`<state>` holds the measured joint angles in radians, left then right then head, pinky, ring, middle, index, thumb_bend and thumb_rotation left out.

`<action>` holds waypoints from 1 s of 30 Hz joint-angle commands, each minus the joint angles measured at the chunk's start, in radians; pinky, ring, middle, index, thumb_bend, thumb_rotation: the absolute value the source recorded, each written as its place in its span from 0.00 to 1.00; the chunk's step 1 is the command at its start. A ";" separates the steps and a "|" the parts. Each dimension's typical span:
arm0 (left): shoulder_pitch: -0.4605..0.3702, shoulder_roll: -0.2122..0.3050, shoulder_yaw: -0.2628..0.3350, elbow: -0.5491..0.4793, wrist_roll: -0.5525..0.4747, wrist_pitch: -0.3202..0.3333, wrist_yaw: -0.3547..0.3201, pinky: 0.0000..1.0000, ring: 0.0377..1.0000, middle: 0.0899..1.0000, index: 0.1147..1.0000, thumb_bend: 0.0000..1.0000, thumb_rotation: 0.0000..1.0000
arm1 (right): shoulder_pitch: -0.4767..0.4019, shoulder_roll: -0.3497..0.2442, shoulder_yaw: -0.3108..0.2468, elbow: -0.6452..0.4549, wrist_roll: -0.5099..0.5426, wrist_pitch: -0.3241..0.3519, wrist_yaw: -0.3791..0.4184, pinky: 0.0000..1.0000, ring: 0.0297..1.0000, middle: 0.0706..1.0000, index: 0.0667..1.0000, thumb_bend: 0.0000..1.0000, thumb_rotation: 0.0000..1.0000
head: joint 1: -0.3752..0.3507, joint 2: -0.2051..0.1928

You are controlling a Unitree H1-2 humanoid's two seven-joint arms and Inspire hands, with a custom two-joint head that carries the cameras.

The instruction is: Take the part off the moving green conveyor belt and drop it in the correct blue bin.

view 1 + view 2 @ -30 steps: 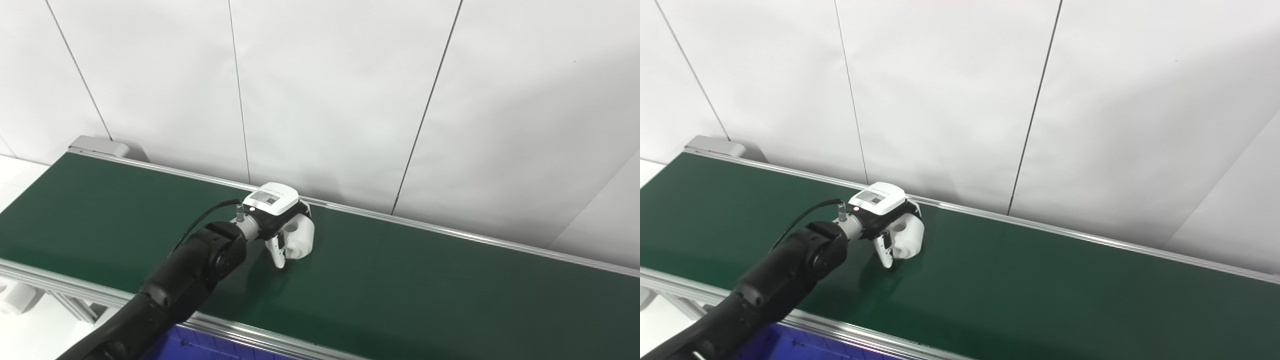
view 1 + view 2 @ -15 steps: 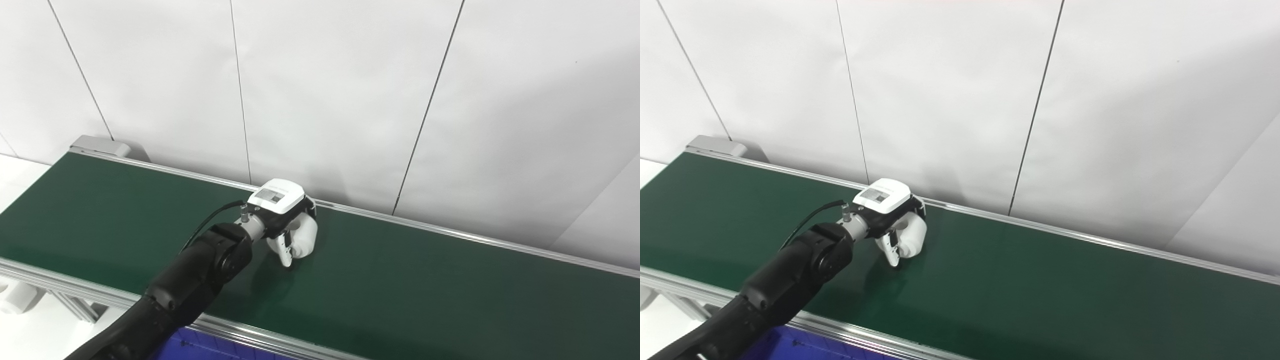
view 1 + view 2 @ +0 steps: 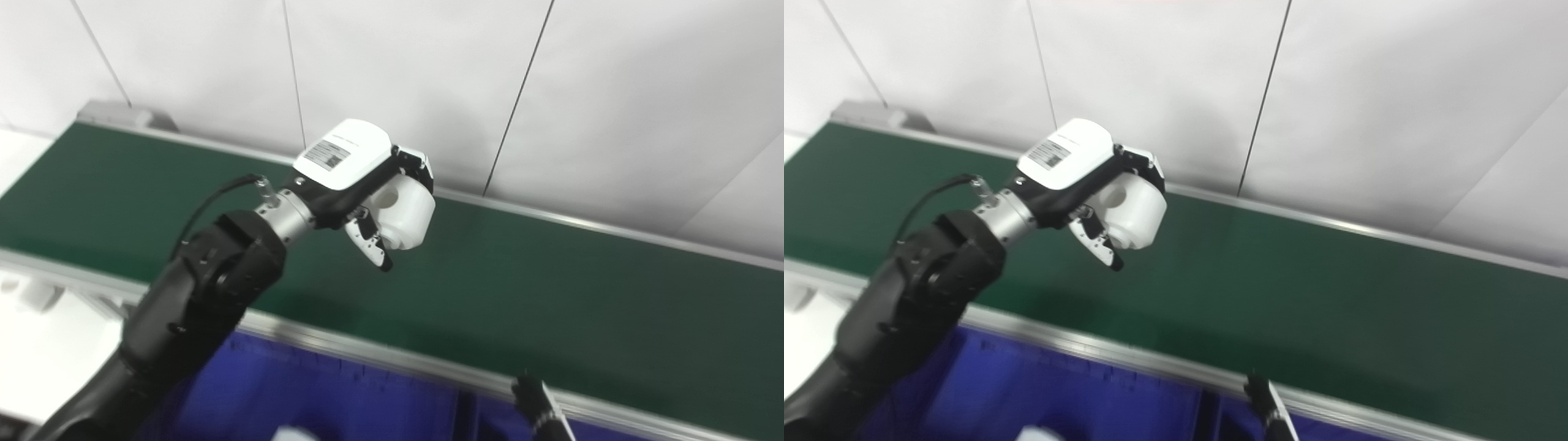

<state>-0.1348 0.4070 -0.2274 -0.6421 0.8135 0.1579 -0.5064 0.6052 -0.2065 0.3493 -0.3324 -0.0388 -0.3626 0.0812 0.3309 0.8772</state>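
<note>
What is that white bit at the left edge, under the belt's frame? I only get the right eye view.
Observer: The left eye view shows more of it: a rounded white piece below the conveyor frame. I cannot tell what it is.
Operator: Is there anything else over there?
Observer: Yes, a wider stretch of flat white surface, left of the arm whose left hand holds the white part.

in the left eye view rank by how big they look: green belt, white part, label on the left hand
1. green belt
2. white part, though nearness to the camera enlarges it
3. label on the left hand
</note>
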 commanded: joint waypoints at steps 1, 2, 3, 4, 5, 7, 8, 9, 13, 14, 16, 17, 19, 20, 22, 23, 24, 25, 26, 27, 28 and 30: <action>0.037 -0.009 0.019 -0.087 0.012 0.019 -0.021 0.39 0.41 0.43 0.43 0.52 0.00 | 0.012 -0.007 -0.017 -0.052 0.024 0.024 0.012 0.93 0.93 0.94 0.92 0.98 1.00 | 0.002 0.002; 0.069 -0.023 0.020 -0.118 0.027 0.033 -0.039 0.38 0.40 0.43 0.43 0.52 0.00 | 0.010 -0.010 -0.023 -0.059 0.035 0.031 0.017 0.93 0.93 0.94 0.92 0.99 1.00 | 0.032 0.026; 0.090 -0.034 0.022 -0.139 0.038 0.042 -0.054 0.39 0.41 0.43 0.43 0.52 0.00 | 0.010 -0.011 -0.029 -0.064 0.043 0.037 0.022 0.95 0.93 0.94 0.91 0.99 1.00 | 0.032 0.026; 0.124 -0.048 0.021 -0.166 0.045 0.054 -0.072 0.38 0.39 0.41 0.44 0.52 0.00 | 0.008 -0.015 -0.035 -0.073 0.054 0.048 0.027 0.95 0.93 0.93 0.91 0.99 1.00 | 0.047 0.051; 0.158 -0.062 0.021 -0.190 0.050 0.062 -0.089 0.38 0.39 0.40 0.45 0.52 0.00 | 0.006 -0.018 -0.042 -0.083 0.063 0.060 0.032 0.95 0.93 0.93 0.91 1.00 1.00 | 0.050 0.064; 0.204 -0.083 0.021 -0.222 0.061 0.070 -0.122 0.36 0.37 0.39 0.46 0.52 0.00 | 0.003 -0.023 -0.055 -0.101 0.074 0.079 0.040 0.93 0.91 0.92 0.90 1.00 1.00 | 0.055 0.081; 0.233 -0.095 0.019 -0.233 0.065 0.065 -0.128 0.36 0.40 0.41 0.44 0.52 0.00 | 0.001 -0.027 -0.060 -0.108 0.081 0.088 0.045 0.92 0.91 0.91 0.89 1.00 1.00 | 0.055 0.085; 0.267 -0.107 0.014 -0.240 0.068 0.051 -0.123 0.36 0.41 0.42 0.44 0.52 0.00 | -0.002 -0.031 -0.066 -0.113 0.090 0.096 0.050 0.92 0.90 0.91 0.89 1.00 1.00 | 0.057 0.088; 0.448 -0.159 -0.025 -0.245 0.119 -0.049 -0.039 0.42 0.43 0.43 0.43 0.52 0.00 | -0.012 -0.035 -0.086 -0.112 0.117 0.102 0.064 0.88 0.89 0.90 0.87 0.99 0.98 | 0.053 0.084; 0.498 -0.168 -0.032 -0.234 0.133 -0.080 0.004 0.44 0.44 0.44 0.42 0.52 0.00 | -0.013 -0.035 -0.091 -0.110 0.118 0.101 0.067 0.87 0.88 0.89 0.86 0.99 0.98 | 0.053 0.084; 0.582 -0.178 -0.038 -0.198 0.144 -0.144 0.091 0.45 0.44 0.44 0.42 0.52 0.00 | -0.014 -0.036 -0.100 -0.109 0.120 0.099 0.073 0.87 0.88 0.89 0.86 1.00 0.98 | 0.038 0.087; 0.616 -0.181 -0.036 -0.173 0.140 -0.179 0.139 0.44 0.44 0.43 0.43 0.52 0.00 | -0.015 -0.036 -0.103 -0.108 0.121 0.097 0.077 0.86 0.87 0.89 0.86 0.99 0.98 | 0.034 0.088; 0.685 -0.185 -0.036 -0.113 0.128 -0.254 0.245 0.42 0.42 0.42 0.43 0.52 0.00 | -0.016 -0.036 -0.107 -0.109 0.117 0.102 0.081 0.86 0.87 0.88 0.85 0.99 0.98 | 0.023 0.089; 0.710 -0.186 -0.041 -0.090 0.128 -0.285 0.282 0.41 0.42 0.42 0.44 0.52 0.00 | -0.017 -0.036 -0.108 -0.109 0.115 0.107 0.082 0.86 0.87 0.88 0.85 0.99 0.98 | 0.019 0.088; 0.740 -0.188 -0.058 -0.063 0.143 -0.319 0.311 0.40 0.42 0.43 0.43 0.52 0.00 | -0.019 -0.035 -0.107 -0.109 0.111 0.120 0.084 0.85 0.87 0.88 0.85 1.00 0.98 | 0.018 0.086; 0.745 -0.190 -0.066 -0.052 0.151 -0.330 0.316 0.40 0.42 0.43 0.43 0.52 0.00 | -0.020 -0.034 -0.106 -0.110 0.112 0.126 0.085 0.85 0.87 0.88 0.85 1.00 0.98 | 0.017 0.085; 0.747 -0.191 -0.074 -0.040 0.157 -0.337 0.319 0.38 0.41 0.43 0.43 0.52 0.00 | -0.021 -0.032 -0.104 -0.110 0.115 0.132 0.086 0.85 0.87 0.88 0.84 1.00 0.98 | 0.017 0.083; 0.745 -0.192 -0.081 -0.025 0.164 -0.344 0.325 0.38 0.41 0.43 0.43 0.52 0.00 | -0.022 -0.031 -0.102 -0.110 0.115 0.136 0.087 0.85 0.87 0.88 0.84 1.00 0.97 | 0.017 0.082; 0.741 -0.193 -0.084 -0.009 0.171 -0.352 0.337 0.38 0.41 0.43 0.43 0.52 0.00 | -0.024 -0.030 -0.101 -0.110 0.115 0.139 0.090 0.85 0.87 0.89 0.84 1.00 0.97 | 0.016 0.079; 0.738 -0.194 -0.085 0.002 0.176 -0.357 0.345 0.38 0.40 0.42 0.43 0.52 0.00 | -0.025 -0.029 -0.100 -0.109 0.114 0.140 0.092 0.85 0.87 0.89 0.84 1.00 0.97 | 0.015 0.078; 0.732 -0.195 -0.080 0.013 0.182 -0.353 0.344 0.37 0.40 0.42 0.43 0.52 0.00 | -0.027 -0.027 -0.099 -0.109 0.111 0.141 0.095 0.85 0.87 0.89 0.84 1.00 0.97 | 0.011 0.076; 0.724 -0.200 -0.063 0.024 0.196 -0.339 0.335 0.37 0.40 0.41 0.44 0.52 0.00 | -0.030 -0.021 -0.097 -0.108 0.110 0.144 0.098 0.84 0.87 0.89 0.84 1.00 0.97 | 0.007 0.076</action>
<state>0.5951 0.2081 -0.3002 -0.5996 0.9977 -0.1785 -0.1985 0.5760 -0.2343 0.2512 -0.4189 0.0662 -0.2175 0.1699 0.3375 0.9541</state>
